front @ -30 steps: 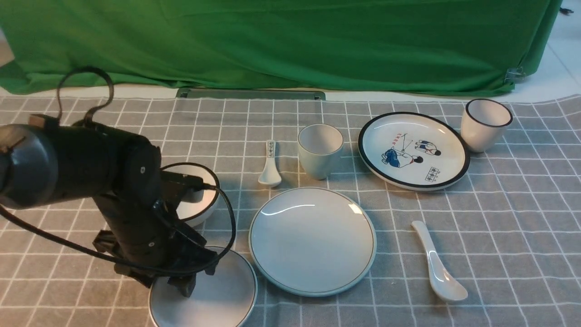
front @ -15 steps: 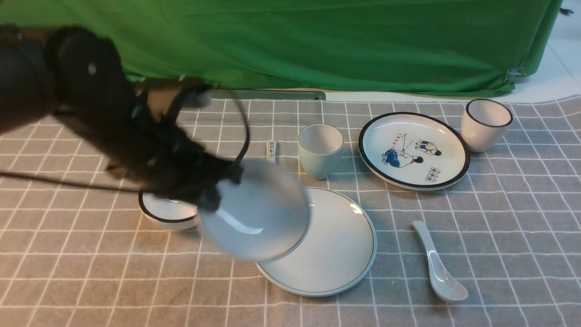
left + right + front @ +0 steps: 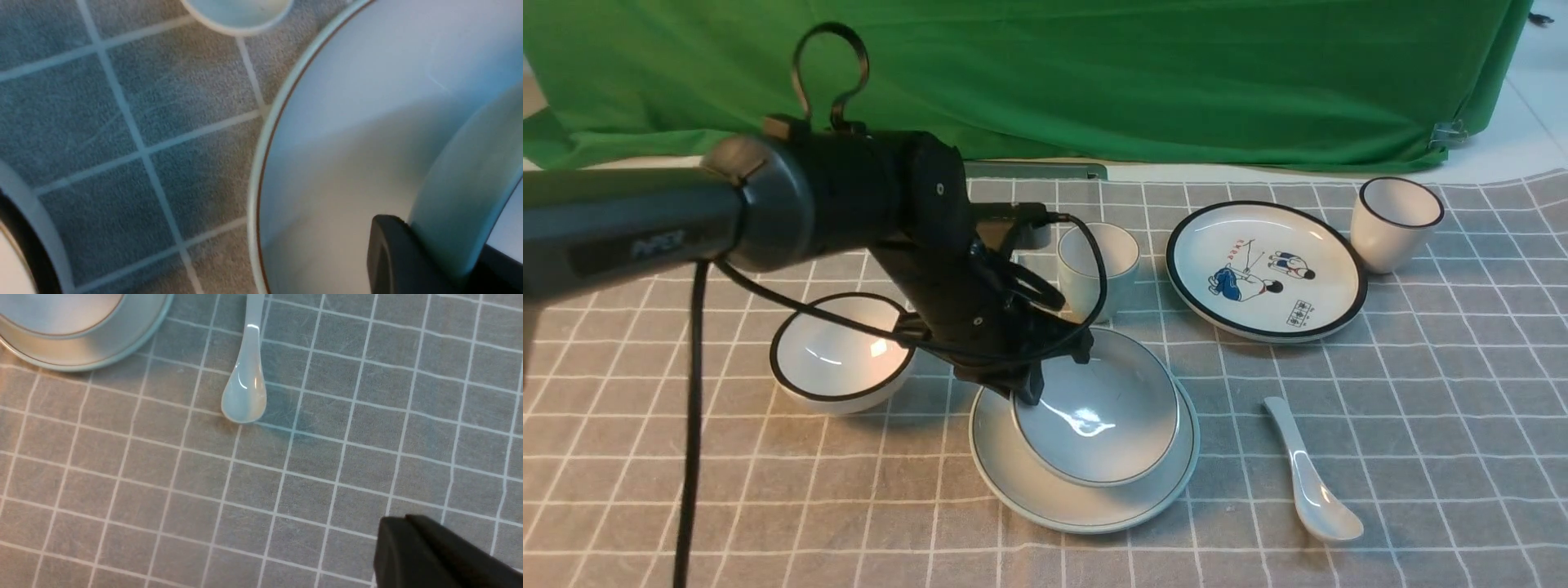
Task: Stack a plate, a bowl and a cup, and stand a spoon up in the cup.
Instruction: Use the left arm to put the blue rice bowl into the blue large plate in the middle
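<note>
The plate (image 3: 1062,510) sits on the surface (image 3: 849,506) at the near middle, likely as the stack's base; above it your left pincer (image 3: 1033,392) grips the bowl (image 3: 1103,408) by its rim, seemingly to leave its underside free for setting down. Your right pincer (image 3: 412,539) is closed. Beyond, the cup (image 3: 1099,261) stands upright.

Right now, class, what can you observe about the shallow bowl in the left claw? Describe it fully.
The shallow bowl is pale grey-white, round and handleless, with a thin dark rim line and a glossy, ceramic-looking surface. It looks empty. The left claw grips its rim, holding it slightly tilted over the plain plate; contact underneath is hidden.
</note>
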